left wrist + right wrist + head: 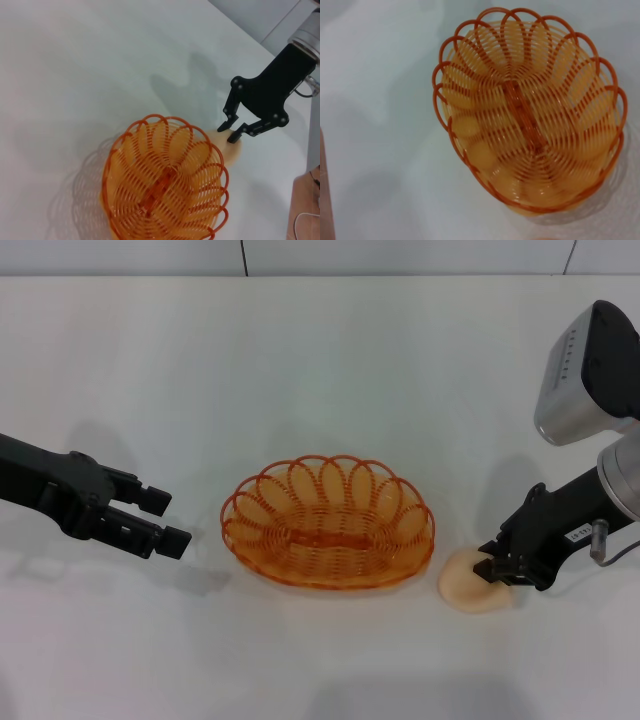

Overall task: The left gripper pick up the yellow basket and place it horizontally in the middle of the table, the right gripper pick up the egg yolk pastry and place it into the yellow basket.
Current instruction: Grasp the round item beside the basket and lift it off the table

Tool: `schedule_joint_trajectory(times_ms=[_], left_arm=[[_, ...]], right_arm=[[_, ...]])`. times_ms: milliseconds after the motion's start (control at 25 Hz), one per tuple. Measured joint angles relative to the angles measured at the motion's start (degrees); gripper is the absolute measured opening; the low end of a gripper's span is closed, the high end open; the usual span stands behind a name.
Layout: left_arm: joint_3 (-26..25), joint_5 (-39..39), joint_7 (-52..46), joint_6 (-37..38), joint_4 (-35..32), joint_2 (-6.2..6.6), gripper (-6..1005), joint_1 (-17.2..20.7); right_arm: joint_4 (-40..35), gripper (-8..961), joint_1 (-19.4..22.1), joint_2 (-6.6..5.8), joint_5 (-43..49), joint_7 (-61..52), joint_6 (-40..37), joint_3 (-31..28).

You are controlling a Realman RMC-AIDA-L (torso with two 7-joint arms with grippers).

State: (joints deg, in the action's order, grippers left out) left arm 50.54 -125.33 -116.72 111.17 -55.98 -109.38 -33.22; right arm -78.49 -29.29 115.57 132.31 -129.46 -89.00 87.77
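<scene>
The yellow basket (330,523) is an oval of orange looped strands. It lies flat and lengthwise across the middle of the table (320,360), with nothing inside; it also fills the right wrist view as the basket (530,115). My left gripper (165,520) hovers open a short way to its left, not touching it. The egg yolk pastry (468,582), pale and rounded, rests on the table just right of the basket. My right gripper (498,568) is down on the pastry's right end, fingers closed in on it. From the left wrist, the right gripper (229,134) pinches the pastry (231,150) beside the basket (165,185).
The white tabletop stretches bare behind and in front of the basket. The table's right edge (300,165) shows in the left wrist view, with a brown floor beyond. A wall line runs along the table's far edge.
</scene>
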Motion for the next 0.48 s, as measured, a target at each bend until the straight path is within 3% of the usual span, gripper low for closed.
schedule_joint_trajectory(times_ms=[200,480], left_arm=[[0.0,0.0,0.0,0.0,0.0,-0.04,861,0.0],[0.0,0.02,0.0,-0.02,0.0,-0.16,861,0.04]], right_arm=[[0.28,125,-0.34,0.0,-0.16,-0.31,-0.6,-0.11],[-1.2,101,-0.59,0.01,-0.32,-1.19,-1.93,-0.66]])
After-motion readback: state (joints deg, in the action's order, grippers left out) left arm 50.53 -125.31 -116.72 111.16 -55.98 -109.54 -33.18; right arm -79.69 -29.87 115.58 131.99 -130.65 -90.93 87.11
